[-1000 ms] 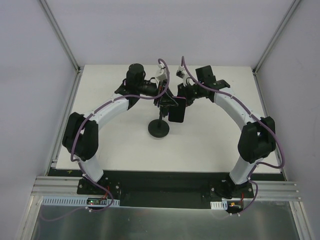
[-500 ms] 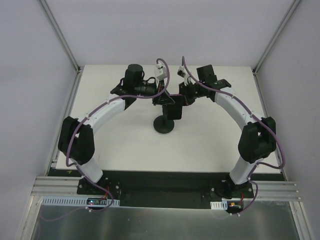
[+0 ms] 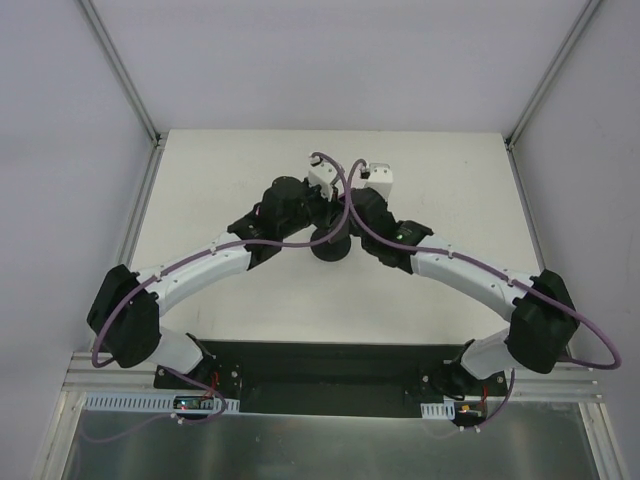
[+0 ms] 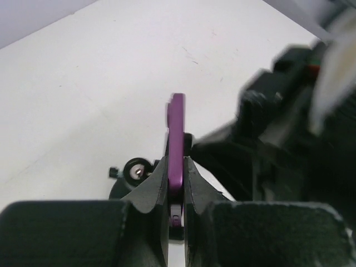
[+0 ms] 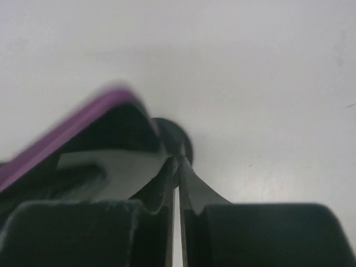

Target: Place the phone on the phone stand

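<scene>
- Phone (image 4: 177, 133) shows up edge-on in your left wrist view. It's a thin purple rim standing right over a dark bit of the stand (image 4: 135, 171).
- Your left gripper (image 4: 176, 167) is clamped on that purple edge, with both fingers tight against it.
- From your right wrist view the phone (image 5: 83, 133) is tilted. Its purple rim and dark face sit just left of the right gripper (image 5: 177, 167).
- The right gripper's fingers are pressed nearly together with only a sliver of light between them. I can't tell if they pinch anything.
- From the top camera, both wrists crowd in right above the stand. Only its round base (image 3: 330, 247) peeks out, sitting on the white table (image 3: 250, 170).
- The phone itself is partly hidden under the wrists in that view, so you can't see if it's seated on the stand.
</scene>
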Tool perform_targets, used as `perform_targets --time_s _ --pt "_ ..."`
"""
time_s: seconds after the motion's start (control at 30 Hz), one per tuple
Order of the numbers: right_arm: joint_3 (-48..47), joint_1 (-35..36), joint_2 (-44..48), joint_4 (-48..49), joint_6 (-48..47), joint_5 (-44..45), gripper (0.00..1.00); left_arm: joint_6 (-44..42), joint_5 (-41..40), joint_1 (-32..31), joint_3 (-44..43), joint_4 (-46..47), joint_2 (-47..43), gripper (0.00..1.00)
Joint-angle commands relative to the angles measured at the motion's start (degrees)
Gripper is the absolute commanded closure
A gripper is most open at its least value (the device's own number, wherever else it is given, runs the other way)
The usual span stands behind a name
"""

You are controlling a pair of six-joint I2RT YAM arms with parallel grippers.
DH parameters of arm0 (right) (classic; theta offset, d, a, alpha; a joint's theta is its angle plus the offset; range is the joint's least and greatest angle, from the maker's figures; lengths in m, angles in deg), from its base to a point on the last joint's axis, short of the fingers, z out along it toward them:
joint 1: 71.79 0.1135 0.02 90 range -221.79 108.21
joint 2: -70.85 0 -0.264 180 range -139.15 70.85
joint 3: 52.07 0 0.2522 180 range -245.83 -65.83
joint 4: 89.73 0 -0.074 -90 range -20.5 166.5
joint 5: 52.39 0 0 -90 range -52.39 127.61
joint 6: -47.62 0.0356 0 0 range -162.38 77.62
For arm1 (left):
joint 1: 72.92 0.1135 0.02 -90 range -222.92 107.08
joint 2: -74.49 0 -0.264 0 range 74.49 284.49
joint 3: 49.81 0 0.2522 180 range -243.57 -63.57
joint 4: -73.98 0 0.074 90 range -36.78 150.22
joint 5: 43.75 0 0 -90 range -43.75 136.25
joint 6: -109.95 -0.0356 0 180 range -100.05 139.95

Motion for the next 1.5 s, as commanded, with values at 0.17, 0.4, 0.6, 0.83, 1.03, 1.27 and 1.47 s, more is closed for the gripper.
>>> perform_targets --time_s 0.17,0.4,0.6,0.83,1.03,1.27,1.47 --pt "2.7 14.8 8.0 1.3 16.4 4.4 0.51 -0.2 -20.3 3.4 8.0 18.9 1.4 1.00" --pt "23.7 18.0 32.0 -17.2 15.7 -1.8 0.17 4.8 -10.7 10.0 11.4 13.9 -6.4 1.00" --pt "33.6 13.4 45.5 -10.9 10.1 -12.1 0.17 4.9 -13.4 15.8 4.3 4.2 -6.7 1.00" --pt "31.4 13.3 47.4 -10.5 8.1 -12.0 0.17 1.4 -2.1 33.0 -1.7 3.1 -3.7 1.00" --pt "30.9 13.3 48.1 -12.1 5.2 -13.2 0.17 -2.5 9.2 46.7 -8.5 3.3 1.7 1.00" --pt "31.3 13.3 50.9 -12.7 5.1 -13.5 0.17 -6.0 26.8 57.3 -8.5 5.7 5.8 1.00" --pt "29.7 13.4 51.7 -16.6 5.8 -13.5 0.14 -1.6 26.3 59.1 -9.7 3.1 6.5 0.01"
